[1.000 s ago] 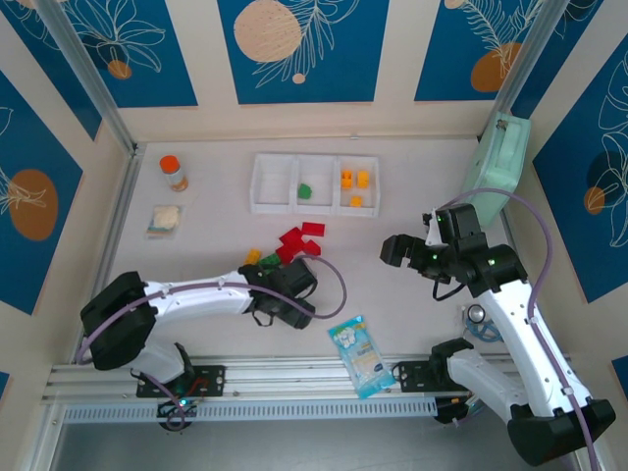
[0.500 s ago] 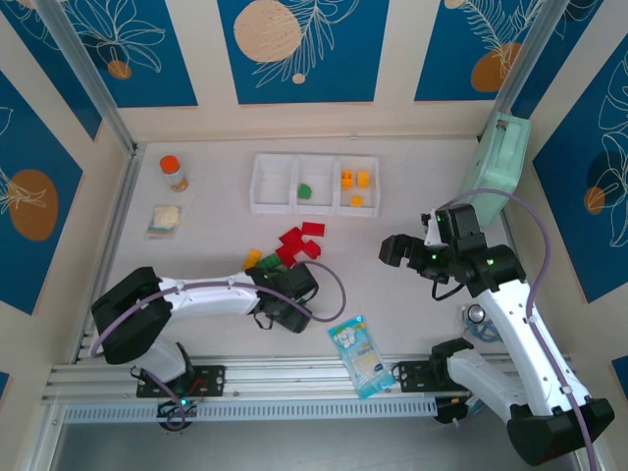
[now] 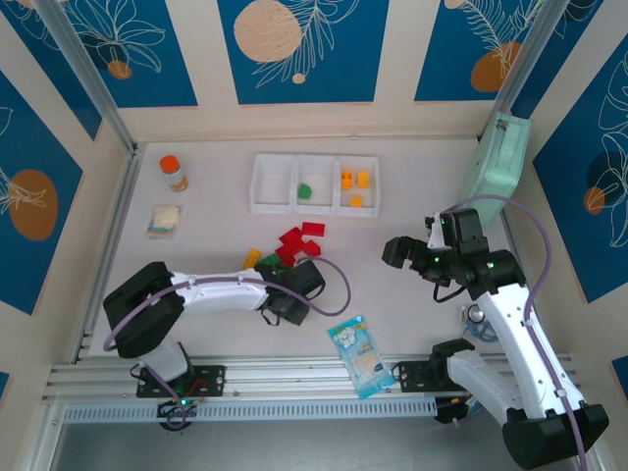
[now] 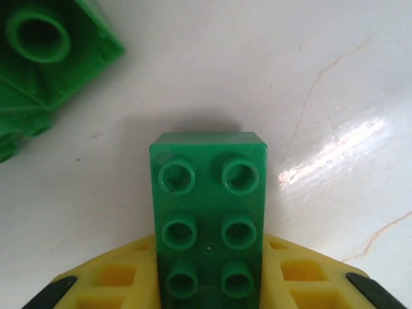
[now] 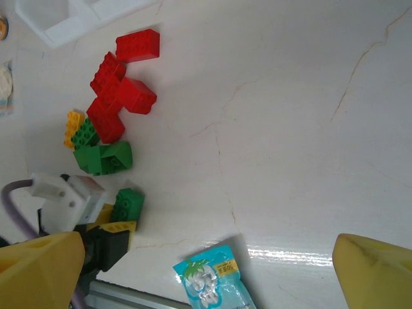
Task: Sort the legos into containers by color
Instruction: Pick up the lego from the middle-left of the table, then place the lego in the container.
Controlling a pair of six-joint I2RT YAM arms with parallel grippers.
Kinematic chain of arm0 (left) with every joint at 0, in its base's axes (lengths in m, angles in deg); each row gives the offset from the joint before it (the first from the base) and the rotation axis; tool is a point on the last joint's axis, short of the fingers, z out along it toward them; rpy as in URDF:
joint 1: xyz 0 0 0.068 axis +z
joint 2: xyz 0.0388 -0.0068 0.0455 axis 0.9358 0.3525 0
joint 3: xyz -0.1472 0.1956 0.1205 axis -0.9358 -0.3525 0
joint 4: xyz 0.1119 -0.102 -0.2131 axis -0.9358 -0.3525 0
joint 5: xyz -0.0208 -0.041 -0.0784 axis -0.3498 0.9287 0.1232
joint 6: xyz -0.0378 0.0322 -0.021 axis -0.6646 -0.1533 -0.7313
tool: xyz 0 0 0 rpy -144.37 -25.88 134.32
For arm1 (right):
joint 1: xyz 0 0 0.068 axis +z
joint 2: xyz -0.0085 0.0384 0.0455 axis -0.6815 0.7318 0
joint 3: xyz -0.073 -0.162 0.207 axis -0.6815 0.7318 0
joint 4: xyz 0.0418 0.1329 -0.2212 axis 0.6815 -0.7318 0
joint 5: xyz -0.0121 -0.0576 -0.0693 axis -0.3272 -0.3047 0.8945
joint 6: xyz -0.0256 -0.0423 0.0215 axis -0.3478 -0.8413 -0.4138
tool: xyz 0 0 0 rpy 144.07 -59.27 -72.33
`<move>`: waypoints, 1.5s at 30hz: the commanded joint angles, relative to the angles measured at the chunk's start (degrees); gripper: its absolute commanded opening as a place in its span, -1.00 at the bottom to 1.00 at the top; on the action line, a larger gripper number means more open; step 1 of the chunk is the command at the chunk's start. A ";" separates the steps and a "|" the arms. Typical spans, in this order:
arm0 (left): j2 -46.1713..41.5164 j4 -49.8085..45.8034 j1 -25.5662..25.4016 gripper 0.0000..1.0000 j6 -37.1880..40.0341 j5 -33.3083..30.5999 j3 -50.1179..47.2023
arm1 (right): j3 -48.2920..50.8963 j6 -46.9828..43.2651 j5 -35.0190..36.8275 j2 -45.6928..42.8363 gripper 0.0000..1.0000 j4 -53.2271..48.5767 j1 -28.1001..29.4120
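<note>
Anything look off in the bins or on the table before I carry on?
Nothing is mis-sorted: the middle bin holds one green brick, the right bin only orange bricks. Several bricks still lie loose on the table, and the blue-white snack packet is lying askew by the near edge of the table. No spill or damage shows.

Bright, even light. Glare streaks the table (image 4: 335,141) right of the left pincer (image 4: 209,283); the brick (image 4: 209,193) casts a soft shadow just ahead. The near fingers (image 4: 116,280) look slightly blurred.

Top cam overhead; L wrist close-up of green lego (image 4: 209,212), also in wider R wrist
</note>
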 commanded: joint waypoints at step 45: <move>45.09 -15.84 25.59 0.53 -0.10 -1.86 82.70 | 10.02 -3.82 -16.70 -4.49 0.98 11.63 -10.01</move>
